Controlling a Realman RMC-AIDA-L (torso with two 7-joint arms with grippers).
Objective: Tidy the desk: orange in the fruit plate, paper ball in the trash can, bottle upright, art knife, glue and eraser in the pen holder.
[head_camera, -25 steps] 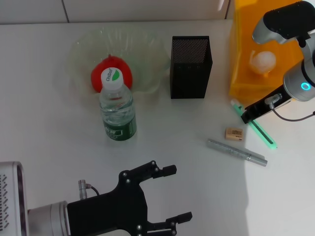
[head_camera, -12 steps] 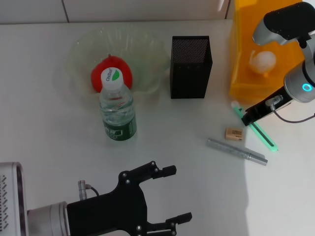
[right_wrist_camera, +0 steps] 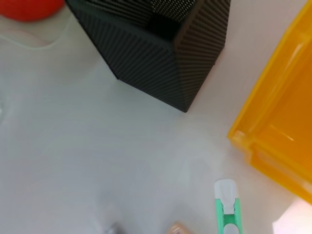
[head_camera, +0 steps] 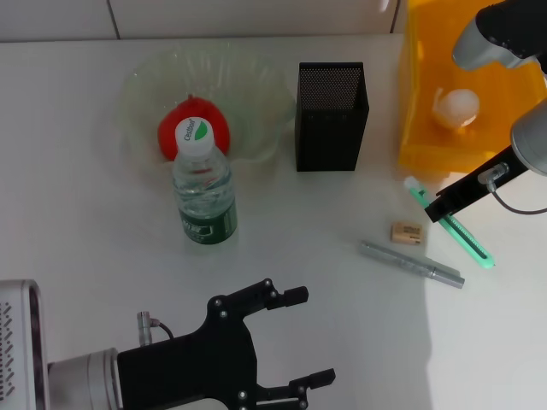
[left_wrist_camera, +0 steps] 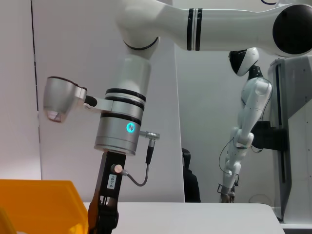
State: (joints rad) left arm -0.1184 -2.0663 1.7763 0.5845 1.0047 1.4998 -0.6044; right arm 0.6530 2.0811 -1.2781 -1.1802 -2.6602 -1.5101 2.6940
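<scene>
Open desk [head_camera: 299, 231] lies between bottle [head_camera: 203, 190] and eraser [head_camera: 407, 233] (pen holder [head_camera: 332, 116] blocks behind).

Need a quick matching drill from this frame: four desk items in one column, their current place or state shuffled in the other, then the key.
Items
1. orange
2. paper ball
3. bottle
4. eraser

Places or states
A. upright on the desk, in front of the fruit plate
B. flat on the desk, between the art knife and the silver pen-like stick
C. inside the clear fruit plate
D. inside the orange trash can

Pairs: 1-C, 2-D, 3-A, 4-B
</scene>
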